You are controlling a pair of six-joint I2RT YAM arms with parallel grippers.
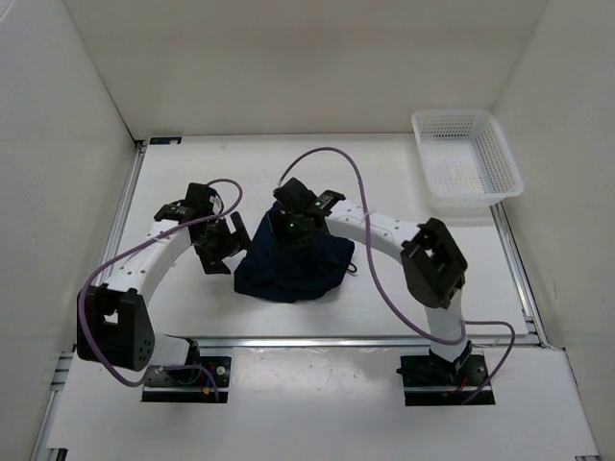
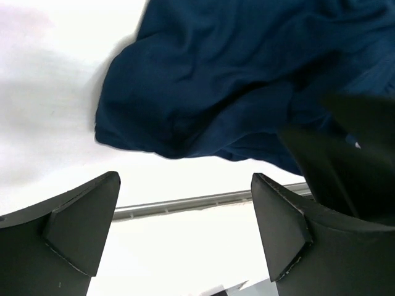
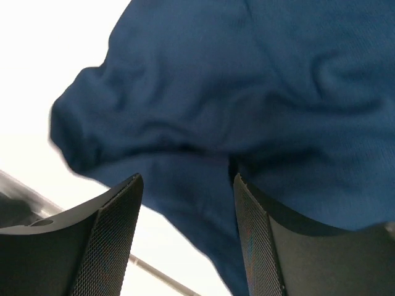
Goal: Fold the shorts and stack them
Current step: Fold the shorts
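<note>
**Blue shorts [image 1: 288,269] in a heap, both grippers spread apart**

Dark blue shorts bunched up in a soft heap near the middle of the white table [image 1: 192,173]. Not flat, not folded neat. Lots of bumps and wrinkles on top. A thin dark string [image 1: 352,265] poking out at the right side of the heap.

Left gripper [image 1: 226,248] just beside the left side of the heap, low over the table. Seen from the left wrist camera: two black fingers [image 2: 86,225] spread far apart. Only bare table and a silver rail [image 2: 185,205] in the gap. Nothing held. Edge of the blue cloth a little way ahead of the tips, not touching them.

Right gripper [image 1: 293,238] right over the heap, toward its far side. Seen from the right wrist camera: fingers [image 3: 105,240] apart too, but not as wide. Blue cloth filling part of the gap and most of the view past it. No pinch on the cloth to see. Hard to tell whether the cloth brushes the inner sides of the fingers.

White mesh basket [image 1: 504,158] in the far right corner of the table, well apart from the shorts. A purple cable [image 1: 332,152] looping along each arm.
</note>
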